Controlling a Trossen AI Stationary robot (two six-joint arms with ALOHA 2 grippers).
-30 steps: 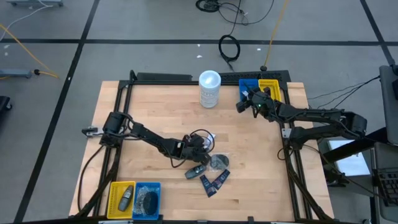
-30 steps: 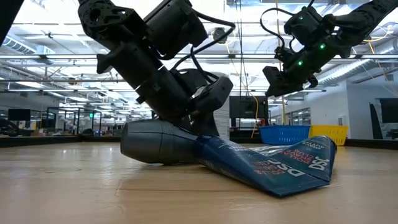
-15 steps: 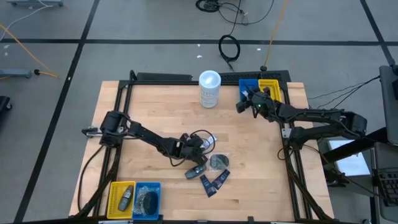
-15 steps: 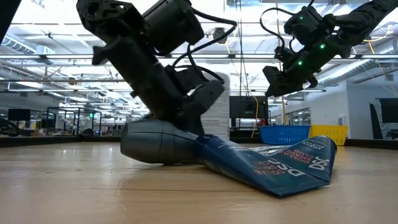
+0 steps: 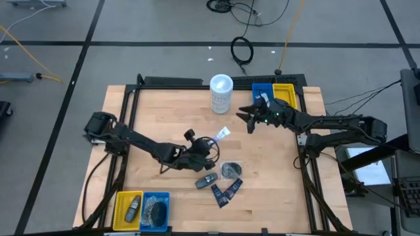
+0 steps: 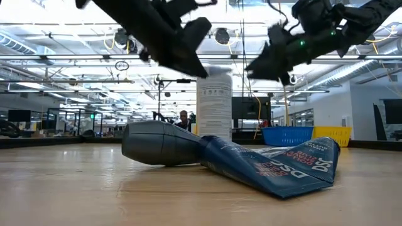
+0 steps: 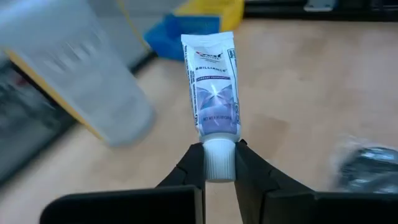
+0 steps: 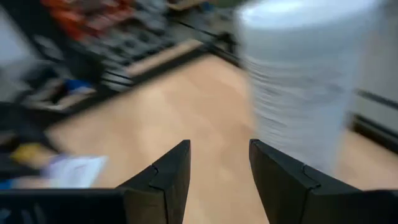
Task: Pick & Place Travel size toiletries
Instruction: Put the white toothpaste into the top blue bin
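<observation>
My left gripper [image 5: 213, 141] hangs above the table's middle, shut on a small white tube [image 7: 214, 93], seen from above as the white tube [image 5: 222, 134]. Below it a dark grey mini bottle [image 5: 207, 180], a round clear-wrapped bundle [image 5: 231, 170] and flat navy sachets [image 5: 226, 192] lie on the wood. In the low view the bottle [image 6: 163, 143] lies on its side with a sachet [image 6: 270, 163] leaning on it. My right gripper [image 5: 244, 119] hovers open at the far right, beside the white canister [image 5: 221, 93], nothing between its fingers. My left gripper pinches the tube's white ribbed cap [image 7: 219, 163] between its two fingertips. The fingers come from the table's near left, slanting a little down, in line with the tube. The tube sticks out ahead of them toward the far right, its flat crimped end [image 7: 207, 41] foremost, lifted clear.
A yellow bin [image 5: 128, 208] with a bottle and a blue bin [image 5: 155, 210] with a dark bundle stand at the near left corner. Another blue bin [image 5: 262, 88] and yellow bin [image 5: 285, 92] stand at the far right. Bare wood lies across the table's left and right sides.
My left gripper has risen from the tabletop beside the bottle and rolled, carrying the white tube up clear of the table. My right gripper has swung its fingers away from the far bins toward the table's left, near the canister. The bottle and sachets have stayed put.
</observation>
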